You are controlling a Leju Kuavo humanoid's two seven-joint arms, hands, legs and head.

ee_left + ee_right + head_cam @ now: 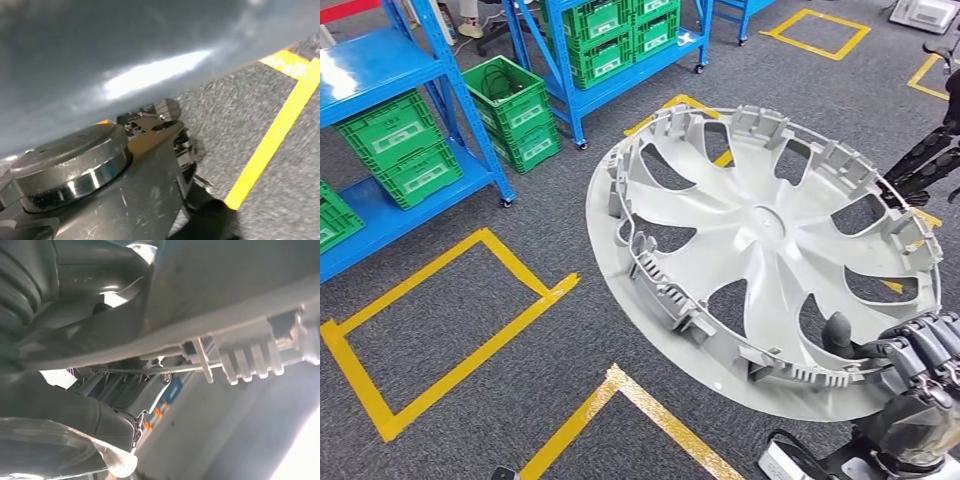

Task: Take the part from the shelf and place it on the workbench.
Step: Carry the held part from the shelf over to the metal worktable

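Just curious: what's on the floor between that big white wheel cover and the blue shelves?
In the head view, only grey carpet marked with yellow tape lies between the wheel cover and the blue shelves.

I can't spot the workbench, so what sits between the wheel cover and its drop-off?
That cannot be judged: the workbench isn't visible. The wheel cover is held at its rim by the right hand, over grey carpet with yellow tape lines.
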